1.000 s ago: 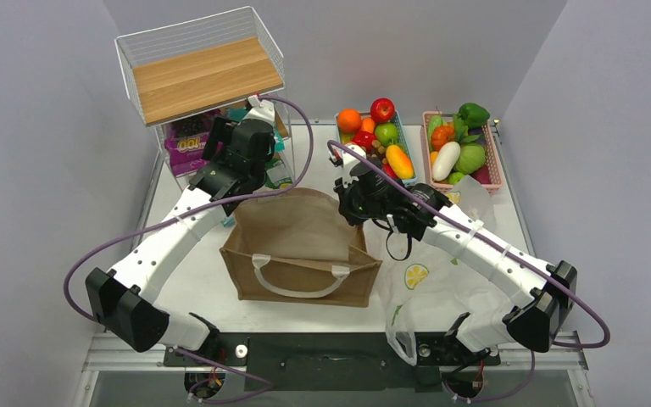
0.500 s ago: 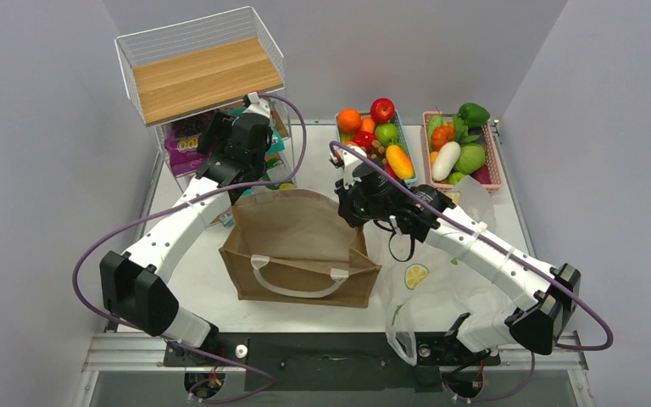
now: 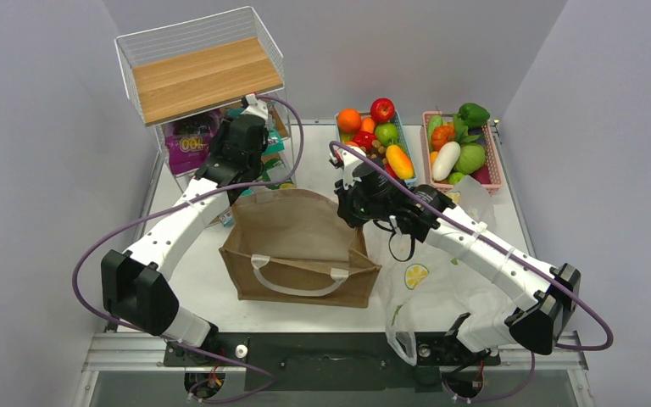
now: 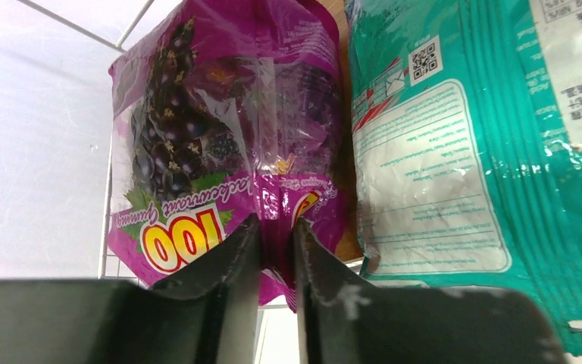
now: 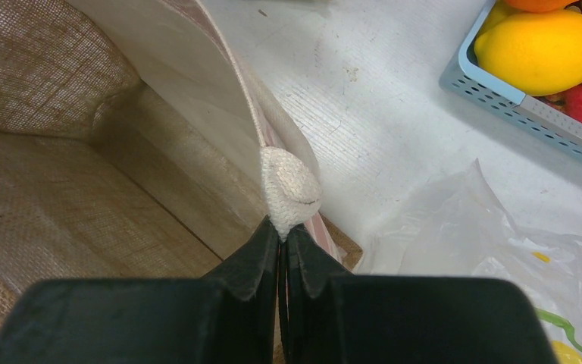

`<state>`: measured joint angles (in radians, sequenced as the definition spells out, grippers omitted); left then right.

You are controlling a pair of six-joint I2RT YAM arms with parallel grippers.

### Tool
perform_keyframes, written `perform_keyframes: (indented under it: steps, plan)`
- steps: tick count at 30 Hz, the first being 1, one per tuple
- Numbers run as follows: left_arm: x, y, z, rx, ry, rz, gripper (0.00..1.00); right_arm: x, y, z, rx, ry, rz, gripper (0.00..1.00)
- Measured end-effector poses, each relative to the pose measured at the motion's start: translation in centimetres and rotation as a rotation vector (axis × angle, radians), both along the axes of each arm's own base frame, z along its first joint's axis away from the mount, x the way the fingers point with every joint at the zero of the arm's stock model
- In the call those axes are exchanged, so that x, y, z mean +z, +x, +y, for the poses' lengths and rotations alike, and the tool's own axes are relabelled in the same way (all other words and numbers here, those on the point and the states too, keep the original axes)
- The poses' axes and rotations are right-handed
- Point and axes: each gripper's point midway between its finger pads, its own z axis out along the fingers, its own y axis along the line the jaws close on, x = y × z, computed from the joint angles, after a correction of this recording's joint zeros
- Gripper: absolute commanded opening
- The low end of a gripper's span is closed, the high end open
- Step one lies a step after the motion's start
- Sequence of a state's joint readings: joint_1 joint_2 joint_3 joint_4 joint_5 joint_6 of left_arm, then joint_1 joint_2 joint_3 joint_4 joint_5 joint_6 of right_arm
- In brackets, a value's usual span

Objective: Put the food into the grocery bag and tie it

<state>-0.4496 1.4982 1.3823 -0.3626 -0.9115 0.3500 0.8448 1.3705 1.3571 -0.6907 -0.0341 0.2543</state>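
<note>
Right now your left gripper [image 4: 276,227] is reaching under the wire shelf [image 3: 199,68] at the far left of the bench [image 3: 318,153]. Its fingers are closing on the lower edge of the purple snack packet [image 4: 220,144]. That packet stands upright just beside the teal packet [image 4: 455,167]; you cannot tell whether the two touch.

Your right gripper [image 5: 282,227] is pinched tight on the white webbing handle [image 5: 292,189] at the rim of the brown burlap tote [image 3: 297,237], which stands open mid-bench.

The grocery bag [image 3: 428,288], lemon-printed and crinkled, lies flat on the bench to the right of the tote, under your right arm.

The orange toy fruit [image 3: 348,119] and yellow toy fruit [image 5: 542,38] sit in the blue basket [image 5: 500,91] at the far side.
</note>
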Motion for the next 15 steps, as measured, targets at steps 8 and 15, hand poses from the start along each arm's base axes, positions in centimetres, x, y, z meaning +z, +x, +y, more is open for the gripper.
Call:
perform_keyframes:
  steps: [8,15]
  plan:
    - [-0.1,-0.2,0.3,-0.003,0.006,0.016,0.00,0.0,0.0,0.0,0.000,0.000,0.000,0.00]
    - [0.2,-1.2,0.0,-0.007,-0.032,0.025,0.00,-0.1,0.0,0.0,0.000,-0.003,0.002,0.00]
